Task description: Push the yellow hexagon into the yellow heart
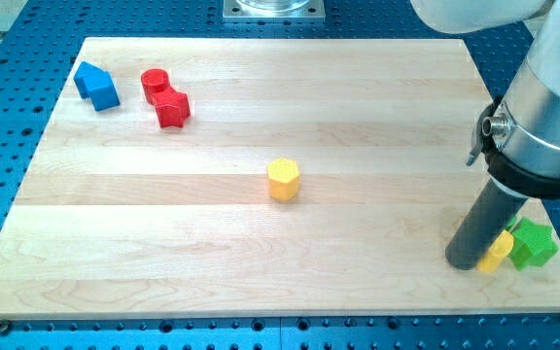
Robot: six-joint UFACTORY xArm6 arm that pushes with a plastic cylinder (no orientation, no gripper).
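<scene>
The yellow hexagon [283, 180] sits near the middle of the wooden board [261, 107]. A yellow block [497, 252], likely the yellow heart, lies at the lower right, partly hidden behind my rod. My tip [467, 264] rests on the board just left of that yellow block, touching or nearly touching it. The tip is far to the right of the hexagon and lower in the view.
A green star-like block [533, 244] sits right of the yellow block near the board's right edge. A blue block [97, 86], a red cylinder [155, 84] and a red star-like block [172, 108] lie at the upper left.
</scene>
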